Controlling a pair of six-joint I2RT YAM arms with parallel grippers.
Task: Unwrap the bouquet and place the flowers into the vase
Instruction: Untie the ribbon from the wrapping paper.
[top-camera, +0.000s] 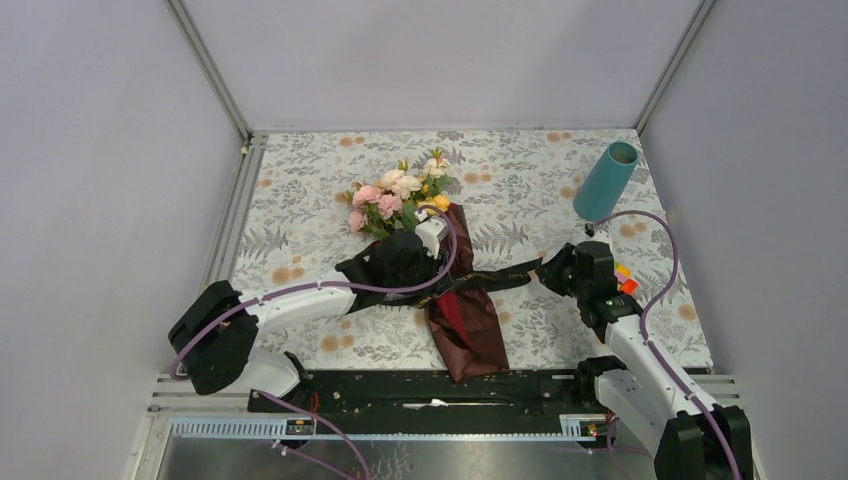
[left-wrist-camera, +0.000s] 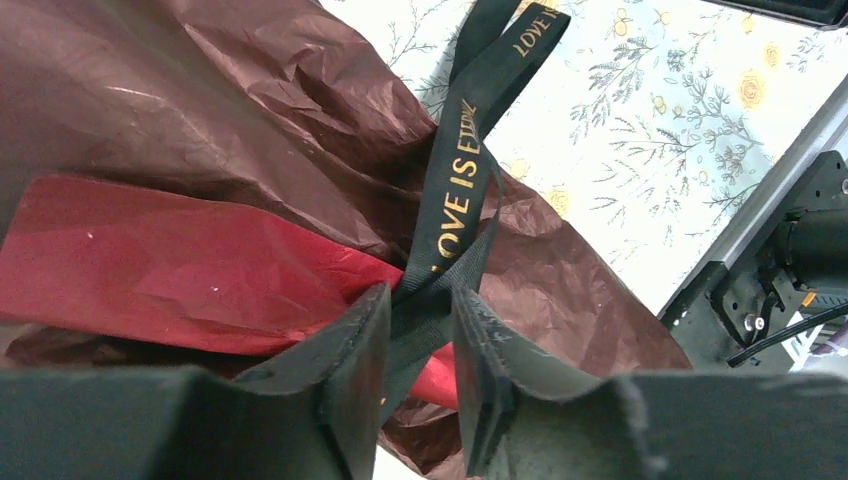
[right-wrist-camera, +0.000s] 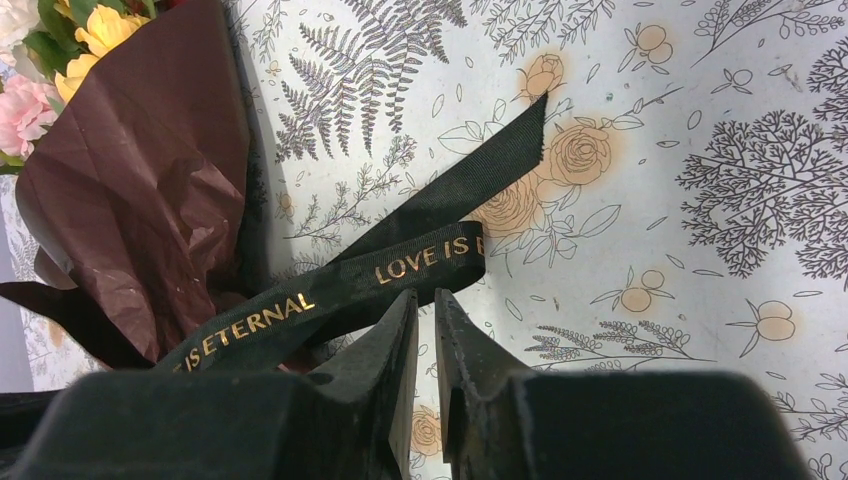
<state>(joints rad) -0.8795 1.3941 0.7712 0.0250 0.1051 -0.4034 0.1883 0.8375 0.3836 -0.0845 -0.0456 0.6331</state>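
Left pincer narrow around ribbon, right pincer shut on nothing, paper beneath.

The floral-clothed table bears the bouquet lying down, the vase at far right, and a small coloured toy.

Bouquet lying at the centre of the table, ribbon stretched to its right, vase at far right.

ribbon strung across the middle, bare tablecloth left of vase
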